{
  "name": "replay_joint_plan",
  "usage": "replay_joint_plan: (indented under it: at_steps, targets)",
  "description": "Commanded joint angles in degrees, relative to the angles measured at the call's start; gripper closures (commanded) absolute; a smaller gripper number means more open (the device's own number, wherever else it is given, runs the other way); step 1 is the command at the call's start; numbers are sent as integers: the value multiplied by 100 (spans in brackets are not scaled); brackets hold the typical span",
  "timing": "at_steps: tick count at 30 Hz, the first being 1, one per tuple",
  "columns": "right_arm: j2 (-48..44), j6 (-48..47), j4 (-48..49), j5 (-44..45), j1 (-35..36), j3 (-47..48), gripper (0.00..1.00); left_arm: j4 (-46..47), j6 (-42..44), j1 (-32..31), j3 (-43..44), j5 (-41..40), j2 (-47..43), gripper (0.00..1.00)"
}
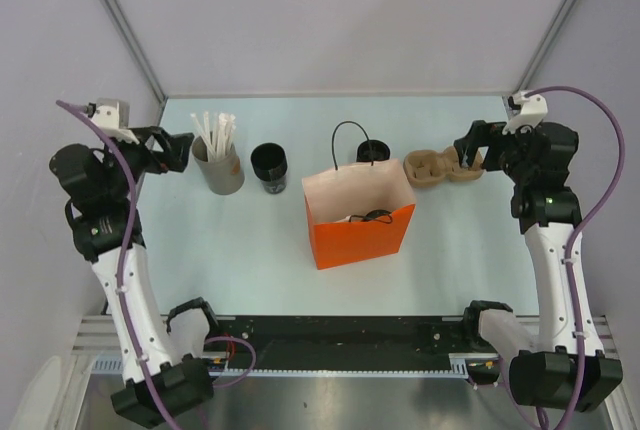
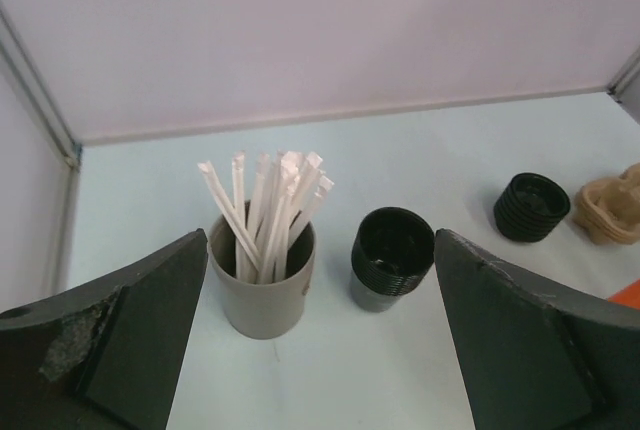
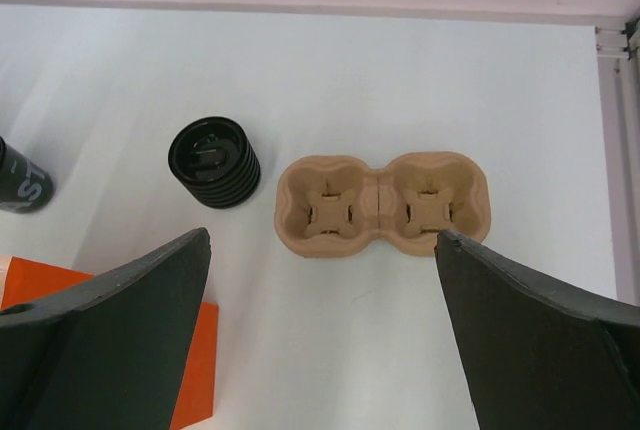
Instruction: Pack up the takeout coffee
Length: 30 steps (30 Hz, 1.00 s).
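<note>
An orange paper bag stands open mid-table with one black handle upright. The takeout coffee does not show plainly: a small black round shape lies inside the bag, and I cannot tell whether it is the lid. My left gripper hangs open at the far left, facing the grey cup of white straws. My right gripper hangs open at the far right, over the brown two-cup carrier. Neither holds anything.
A lidless black cup stands right of the straw cup. A stack of black lids sits behind the bag. White walls close off the back and both sides.
</note>
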Motion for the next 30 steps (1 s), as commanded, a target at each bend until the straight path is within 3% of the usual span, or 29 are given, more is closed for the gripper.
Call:
replay_joint_plan:
  at_steps: [1,6,12,14,18,23,30]
  targets:
    - [-252,112,420,182,-37,-94,0,248,579,41,-200,-856,-501,0]
    - [-367,112,499,226,-20,-164,0,-166,70,41,-113,-2036,-792,0]
    - [-358,112,499,112,-55,-190,0,-368,-405,41,-148,-2354,-600,0]
    - [-341,112,500,103,-28,-182,0,-447,-275,41,54,-2328,-432,0]
    - [-349,77,491,121,-2,-182,0,543,-2,41,-489,-2014,-791,0]
    - [-314,77,482,33,-28,-190,0,-333,333,41,423,-1274,-528,0]
    - [-393,77,491,33,-63,-190,0,-26,122,41,-173,-1387,-906,0]
